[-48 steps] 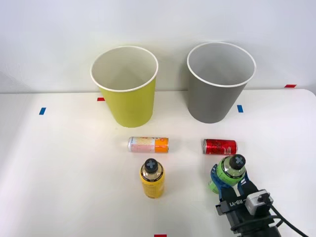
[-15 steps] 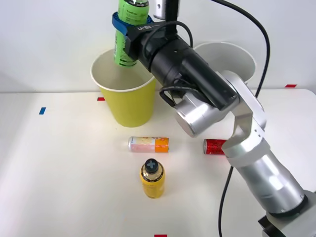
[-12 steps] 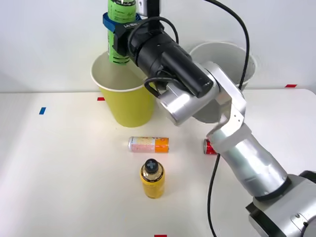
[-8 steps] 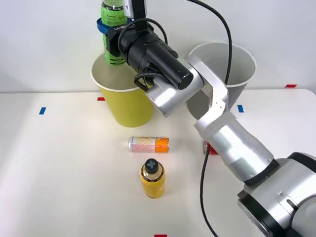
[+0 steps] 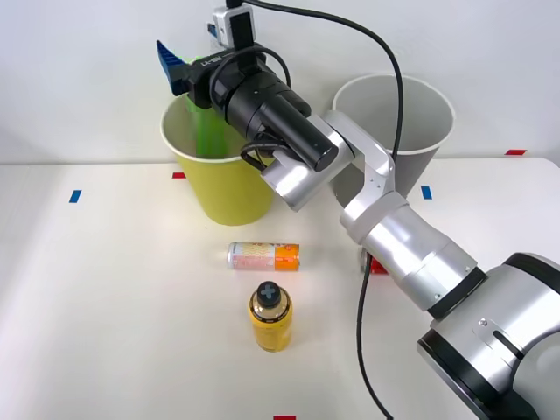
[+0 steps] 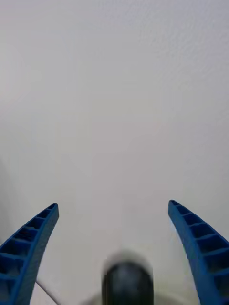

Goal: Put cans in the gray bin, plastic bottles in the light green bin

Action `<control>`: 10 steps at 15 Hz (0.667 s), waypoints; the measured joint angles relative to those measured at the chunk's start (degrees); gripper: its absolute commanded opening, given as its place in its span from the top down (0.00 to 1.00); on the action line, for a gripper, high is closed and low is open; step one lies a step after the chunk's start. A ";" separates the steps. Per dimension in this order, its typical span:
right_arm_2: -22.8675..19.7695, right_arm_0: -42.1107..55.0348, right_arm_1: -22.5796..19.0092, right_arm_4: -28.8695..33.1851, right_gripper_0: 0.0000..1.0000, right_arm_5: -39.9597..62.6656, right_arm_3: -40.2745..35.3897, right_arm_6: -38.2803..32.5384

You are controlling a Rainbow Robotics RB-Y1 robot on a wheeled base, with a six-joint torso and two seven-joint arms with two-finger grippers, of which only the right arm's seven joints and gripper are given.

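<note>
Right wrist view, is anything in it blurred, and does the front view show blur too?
Right wrist view: the dark bottle cap between the open blue fingers is smeared, while the fingers look crisp. Front view: the green bottle is a soft streak inside the light green bin; everything else looks sharp.

Silver-and-black arm [image 5: 394, 236] — blue ribbed fingers [image 6: 28, 248]
</note>
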 measured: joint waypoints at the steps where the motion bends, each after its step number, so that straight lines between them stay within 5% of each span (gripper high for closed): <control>1: 0.26 -0.01 -0.57 0.22 0.00 0.00 -0.36 0.18; 10: 2.89 0.49 -12.45 0.73 0.00 -0.02 -8.31 0.86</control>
